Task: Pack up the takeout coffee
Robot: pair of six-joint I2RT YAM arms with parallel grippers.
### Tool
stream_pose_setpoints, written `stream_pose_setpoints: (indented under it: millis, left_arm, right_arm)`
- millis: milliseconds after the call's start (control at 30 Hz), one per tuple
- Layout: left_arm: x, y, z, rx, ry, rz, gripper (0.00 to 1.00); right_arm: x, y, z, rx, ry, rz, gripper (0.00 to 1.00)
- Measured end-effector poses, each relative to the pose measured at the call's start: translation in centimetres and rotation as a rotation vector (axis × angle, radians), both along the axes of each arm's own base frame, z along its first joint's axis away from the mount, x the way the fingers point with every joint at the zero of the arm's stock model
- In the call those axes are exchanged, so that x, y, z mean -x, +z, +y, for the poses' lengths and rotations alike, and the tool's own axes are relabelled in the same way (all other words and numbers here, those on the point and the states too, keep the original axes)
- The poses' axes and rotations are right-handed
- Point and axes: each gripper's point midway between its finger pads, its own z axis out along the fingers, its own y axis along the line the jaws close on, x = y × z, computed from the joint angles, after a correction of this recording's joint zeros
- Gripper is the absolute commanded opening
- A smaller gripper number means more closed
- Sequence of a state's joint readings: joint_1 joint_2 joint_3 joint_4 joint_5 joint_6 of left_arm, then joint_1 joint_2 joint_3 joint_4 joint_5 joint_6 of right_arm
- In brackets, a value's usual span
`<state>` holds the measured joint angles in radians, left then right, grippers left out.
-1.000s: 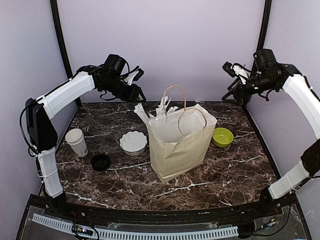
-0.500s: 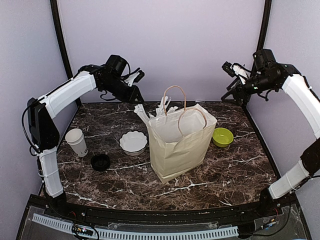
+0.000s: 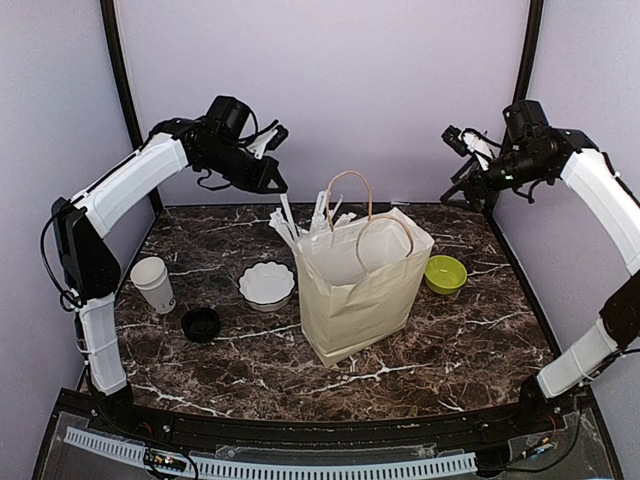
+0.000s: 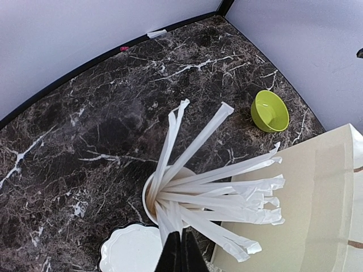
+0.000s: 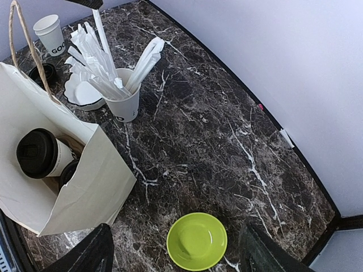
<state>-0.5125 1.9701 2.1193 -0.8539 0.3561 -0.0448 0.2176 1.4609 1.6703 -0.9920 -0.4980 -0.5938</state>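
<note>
- one lidded coffee cup [image 5: 37, 153] stands inside the paper bag [image 3: 350, 300], far below the right pincer [image 3: 460, 163] and off to its side. a second dark lid [image 5: 68, 171] shows just beside it.
- likely light, thin-walled and easy to dent. better gripped around the mid-body, since the lid could pop off.
- the left pincer [image 3: 276, 186] is pressed together on one wrapped straw [image 3: 287, 212], which dangles beneath it over the cup of straws [image 5: 123, 105].
- the right pincer's fingers stand wide apart, holding nothing, high above the green bowl [image 5: 197, 241].
- well below the left pincer sit an open lettered cup [image 3: 152, 283] and a loose black lid [image 3: 200, 323].
- hidden: the second cup's body, and whether either cup is full.
</note>
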Motion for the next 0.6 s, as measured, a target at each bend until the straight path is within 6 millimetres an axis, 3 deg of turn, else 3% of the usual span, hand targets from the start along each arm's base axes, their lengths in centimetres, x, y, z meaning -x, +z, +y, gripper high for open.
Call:
stream_pose_setpoints:
  millis: [400,600]
  left_arm:
    - [1.5,4.8,0.3,0.054,-0.015,-0.049,0.0]
    - [5.0,11.1,2.2,0.122,-0.016,-0.156,0.0]
  right_arm:
    - [-0.6,0.3,0.1,0.008,0.009,-0.01,0.76]
    - [-1.1,0.6,0.3,0.004,0.01,-0.014,0.76]
